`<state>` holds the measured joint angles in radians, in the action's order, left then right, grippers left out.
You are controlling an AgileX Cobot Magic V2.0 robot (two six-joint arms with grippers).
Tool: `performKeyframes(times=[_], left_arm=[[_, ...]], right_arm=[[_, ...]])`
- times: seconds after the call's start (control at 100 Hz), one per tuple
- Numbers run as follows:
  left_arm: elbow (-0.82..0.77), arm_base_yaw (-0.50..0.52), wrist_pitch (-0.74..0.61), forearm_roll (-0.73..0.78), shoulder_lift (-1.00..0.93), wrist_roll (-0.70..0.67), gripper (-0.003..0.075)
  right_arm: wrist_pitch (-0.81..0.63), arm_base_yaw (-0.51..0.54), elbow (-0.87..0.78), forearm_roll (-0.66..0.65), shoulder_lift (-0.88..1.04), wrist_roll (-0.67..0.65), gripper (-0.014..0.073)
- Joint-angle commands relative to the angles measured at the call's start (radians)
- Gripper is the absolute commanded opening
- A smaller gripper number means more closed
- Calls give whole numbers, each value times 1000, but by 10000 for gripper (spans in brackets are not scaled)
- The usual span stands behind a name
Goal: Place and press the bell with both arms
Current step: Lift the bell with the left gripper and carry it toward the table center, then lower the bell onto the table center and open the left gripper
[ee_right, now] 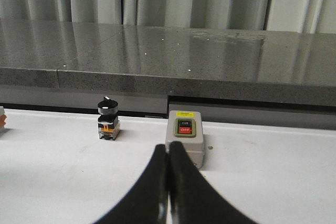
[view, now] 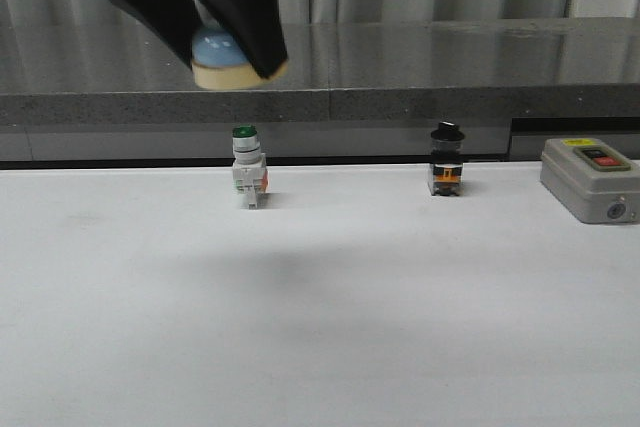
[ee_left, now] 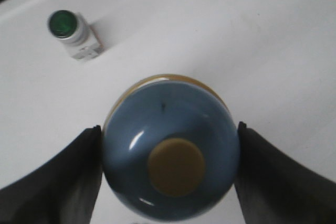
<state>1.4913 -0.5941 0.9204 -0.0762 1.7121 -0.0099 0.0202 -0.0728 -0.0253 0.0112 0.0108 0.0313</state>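
In the front view, the left gripper (view: pixel 225 32) is hanging high over the white table (view: pixel 320 327), at about 11 o'clock from the table's middle, its jaws clamping the bell (view: pixel 228 59), which is sitting in the air well clear of the surface. Almost straight beneath it, toward 6 o'clock, the green-capped switch (view: pixel 246 167) is standing upright. A black-capped switch (view: pixel 446 161) is standing at 3 o'clock from that, and a grey box (view: pixel 589 180) is lying further out the same way.

In the left wrist view, the black fingers (ee_left: pixel 68 177) are pressing both sides of the blue dome (ee_left: pixel 170 148), with the green switch (ee_left: pixel 72 34) on the table below.

In the right wrist view, the right gripper (ee_right: pixel 168 182) is showing its jaws together, holding nothing, pointing at the grey box (ee_right: pixel 185 142) at 12 o'clock, the black-capped switch (ee_right: pixel 107 118) at 10 o'clock.
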Motion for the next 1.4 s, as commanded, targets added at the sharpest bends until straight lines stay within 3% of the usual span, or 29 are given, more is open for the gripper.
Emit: performKeyframes(times=[0.0,0.44,0.88,1.0,1.12,1.19,1.26,1.39], left_arm=[[31,-43,-85,-10,9,2,81],[33,-99,-302,-10,262,2,81],[33,-101,-288,-18,350,2,100],[33,-101,-272,-20,350,3,238],[33,-101,-270,-20,350,5,510],[33,-101,-277,-20,350,5,627],[33,-101,-282,-20,344,5,678],[33,-101,-282,-20,311,-2,665]], right_arm=[[-81,8,14,-11,18,-1,-60],[-81,8,14,-11,18,-1,-60],[-81,8,14,-11,18,-1,-60],[-81,8,14,-11,18,-1,-60],[-81,8,14,-11,18,-1,-60],[-81,8,14,-11,18,-1,-60],[-81,8,14,-11,18,-1,-60],[-81,8,14,-11,18,-1,-60]])
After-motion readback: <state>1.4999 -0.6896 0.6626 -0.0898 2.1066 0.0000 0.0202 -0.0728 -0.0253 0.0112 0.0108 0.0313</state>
